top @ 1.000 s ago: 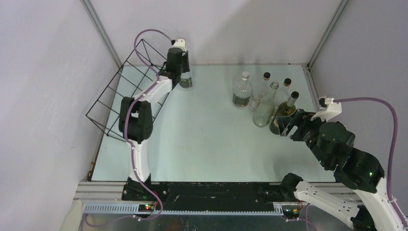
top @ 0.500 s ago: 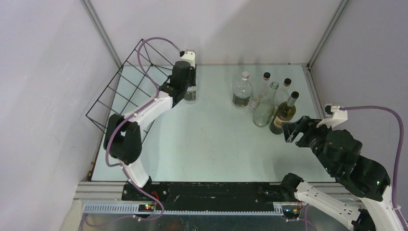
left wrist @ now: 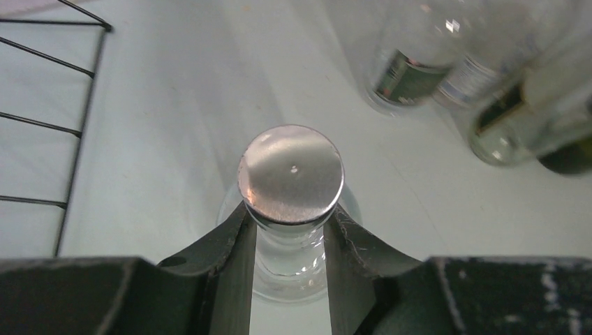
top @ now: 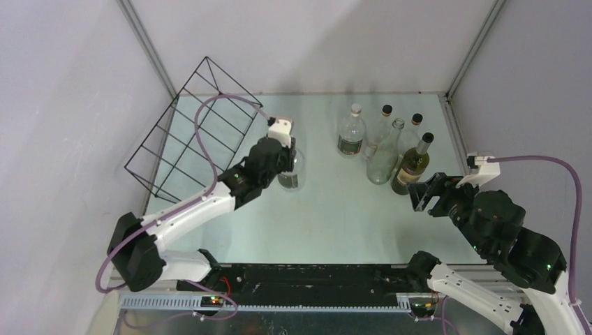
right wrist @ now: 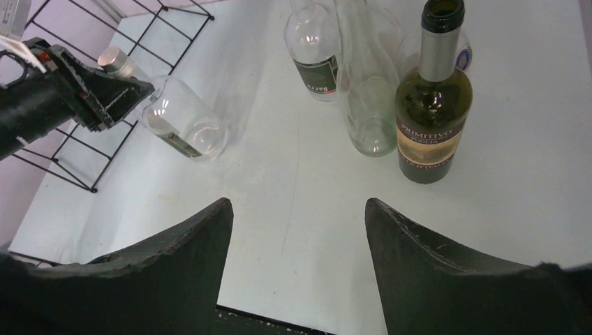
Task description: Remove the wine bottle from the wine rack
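The wine bottle [top: 291, 172] is clear glass with a silver cap [left wrist: 291, 173]. My left gripper [top: 280, 159] is shut on its neck just under the cap, with a finger on each side [left wrist: 291, 213]. From the right wrist the bottle [right wrist: 187, 120] leans, its base low over the table, apart from the rack. The wine rack [top: 167, 113], a black wire grid, leans at the back left, and its wires [left wrist: 84, 132] show left of the bottle. My right gripper [top: 421, 193] hangs open and empty [right wrist: 299, 209], short of the upright bottles.
Several upright bottles stand at the back right: a clear one with a white cap [top: 351, 132], a tall clear one [top: 384, 157] and a green wine bottle with a label [right wrist: 431, 105]. White walls close in both sides.
My left arm has carried the bottle away from the rack, forward and right toward the table's middle. The right gripper has drawn back a little from the green bottle.
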Controlling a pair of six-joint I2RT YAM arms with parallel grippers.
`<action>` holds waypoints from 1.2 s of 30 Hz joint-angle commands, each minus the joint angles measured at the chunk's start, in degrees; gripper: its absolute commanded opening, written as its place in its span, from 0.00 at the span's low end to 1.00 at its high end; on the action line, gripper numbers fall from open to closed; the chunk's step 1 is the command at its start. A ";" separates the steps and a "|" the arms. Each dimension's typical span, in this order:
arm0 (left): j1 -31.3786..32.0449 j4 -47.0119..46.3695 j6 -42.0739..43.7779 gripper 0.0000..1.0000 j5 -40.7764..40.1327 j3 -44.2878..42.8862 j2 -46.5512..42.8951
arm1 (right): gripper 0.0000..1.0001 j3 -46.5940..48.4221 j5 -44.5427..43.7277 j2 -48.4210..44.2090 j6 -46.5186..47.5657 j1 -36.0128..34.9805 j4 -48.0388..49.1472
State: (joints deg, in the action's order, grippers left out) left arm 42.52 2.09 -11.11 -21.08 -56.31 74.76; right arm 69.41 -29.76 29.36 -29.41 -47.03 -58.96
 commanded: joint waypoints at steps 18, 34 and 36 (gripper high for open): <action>19.19 -14.83 -10.22 0.32 -13.12 16.46 -13.79 | 0.76 -6.52 10.97 2.98 4.78 -0.21 9.90; 20.40 -4.35 -12.96 0.96 -13.05 9.88 -22.60 | 0.85 -12.24 15.57 9.70 6.11 -3.26 21.86; 20.13 -3.11 -12.32 0.99 -13.23 9.22 -24.87 | 0.85 -13.06 15.47 12.02 6.18 -5.28 24.20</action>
State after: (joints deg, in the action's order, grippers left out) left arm 62.52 -3.64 -22.76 -33.21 -43.66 54.39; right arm 57.54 -15.79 38.09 -24.43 -49.28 -42.68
